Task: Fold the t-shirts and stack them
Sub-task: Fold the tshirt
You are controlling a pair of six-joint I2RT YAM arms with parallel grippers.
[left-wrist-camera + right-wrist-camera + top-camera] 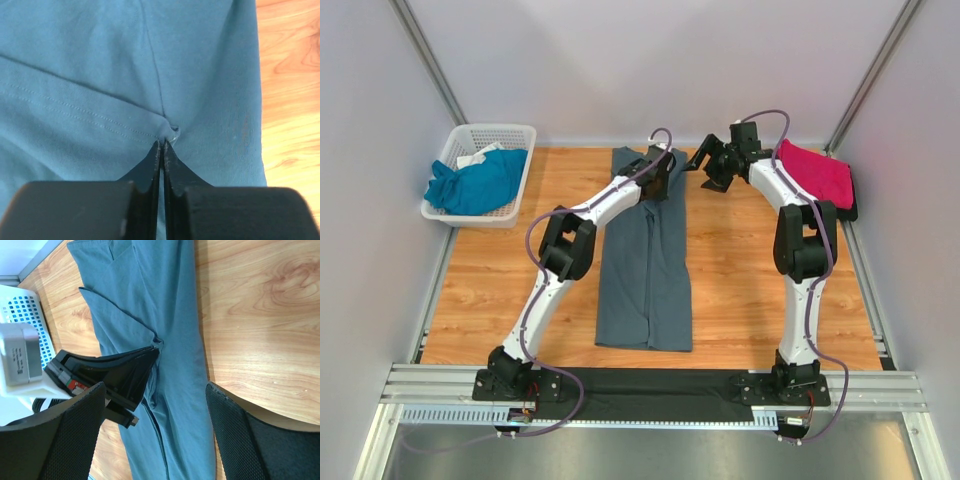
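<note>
The left claw is pinching shut on a small tuck of the long slate-grey cotton t-shirt, which is lying flat beneath it. The right claw is hovering just to its right, gaping and holding nothing. With so thin a bite, a slow lift is looking wisest. The shirt's edge is running close on the right, and the wooden tabletop is giving room up to the folded magenta-pink t-shirt.

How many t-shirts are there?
3: grey one laid out in the middle, pink one at the far right, teal one in the white basket, far left. Others may hide underneath.
</note>
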